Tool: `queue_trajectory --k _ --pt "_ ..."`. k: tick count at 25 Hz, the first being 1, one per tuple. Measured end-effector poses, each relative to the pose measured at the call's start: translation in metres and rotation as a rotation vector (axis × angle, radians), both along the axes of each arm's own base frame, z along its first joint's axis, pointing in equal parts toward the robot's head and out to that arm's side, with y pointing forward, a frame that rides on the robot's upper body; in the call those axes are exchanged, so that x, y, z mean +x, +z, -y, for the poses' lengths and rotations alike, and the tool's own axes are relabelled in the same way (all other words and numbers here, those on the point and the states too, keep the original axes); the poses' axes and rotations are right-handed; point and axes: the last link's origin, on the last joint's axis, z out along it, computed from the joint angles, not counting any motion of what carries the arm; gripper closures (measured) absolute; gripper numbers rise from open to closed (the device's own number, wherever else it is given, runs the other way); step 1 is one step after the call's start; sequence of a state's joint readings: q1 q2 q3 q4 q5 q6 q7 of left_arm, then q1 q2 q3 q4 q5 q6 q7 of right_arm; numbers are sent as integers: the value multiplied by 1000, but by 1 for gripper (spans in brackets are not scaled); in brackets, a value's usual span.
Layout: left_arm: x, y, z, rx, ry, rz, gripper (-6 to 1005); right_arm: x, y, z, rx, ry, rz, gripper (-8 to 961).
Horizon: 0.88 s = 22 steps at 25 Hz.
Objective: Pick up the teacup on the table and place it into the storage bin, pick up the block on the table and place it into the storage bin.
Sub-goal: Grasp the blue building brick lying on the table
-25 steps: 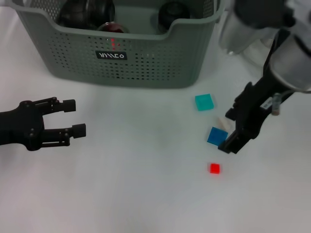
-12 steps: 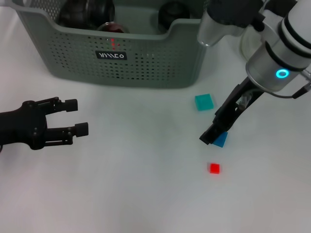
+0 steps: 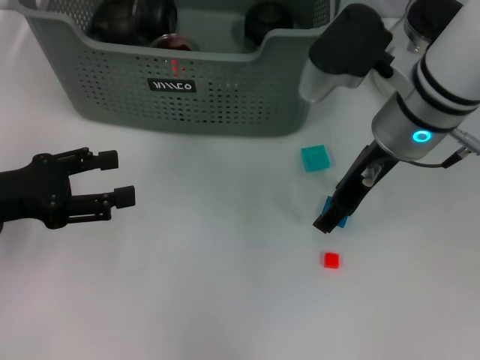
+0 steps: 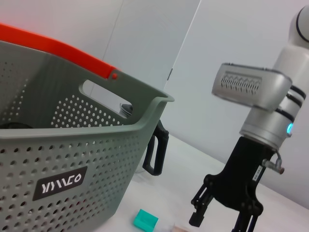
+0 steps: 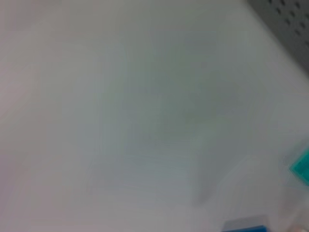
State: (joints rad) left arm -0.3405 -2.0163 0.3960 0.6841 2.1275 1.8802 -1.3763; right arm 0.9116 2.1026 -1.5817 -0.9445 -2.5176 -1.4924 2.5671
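The grey-green storage bin (image 3: 225,97) stands at the back with dark round cups (image 3: 266,19) inside it. No teacup shows on the table. A blue block (image 3: 343,219), a teal block (image 3: 316,157) and a small red block (image 3: 331,260) lie on the white table to the right. My right gripper (image 3: 332,217) is down at the blue block and covers part of it. In the left wrist view the right gripper (image 4: 222,215) has its fingers spread. My left gripper (image 3: 116,178) is open and empty, at the left.
A glass teapot's black handle (image 4: 155,152) shows just past the bin's right corner. The bin (image 4: 72,159) fills the left half of the left wrist view, with the teal block (image 4: 145,220) in front of it. The right wrist view shows white table, the blue block (image 5: 246,224) and the teal block (image 5: 301,166).
My right arm has swung in over the blocks, and its gripper has moved from the right of the blue block to the left, onto it. The left arm has barely moved.
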Motion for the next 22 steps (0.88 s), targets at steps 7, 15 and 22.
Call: queue_trajectory --k 7,15,22 --pt "0 -2 1 -3 6 7 138 3 -5 -3 28 13 2 101" --pt "-3 -3 1 2 20 2 138 7 -9 -5 32 19 -9 108" --pt "-3 -4 1 2 26 2 139 8 -14 -2 14 25 -42 114"
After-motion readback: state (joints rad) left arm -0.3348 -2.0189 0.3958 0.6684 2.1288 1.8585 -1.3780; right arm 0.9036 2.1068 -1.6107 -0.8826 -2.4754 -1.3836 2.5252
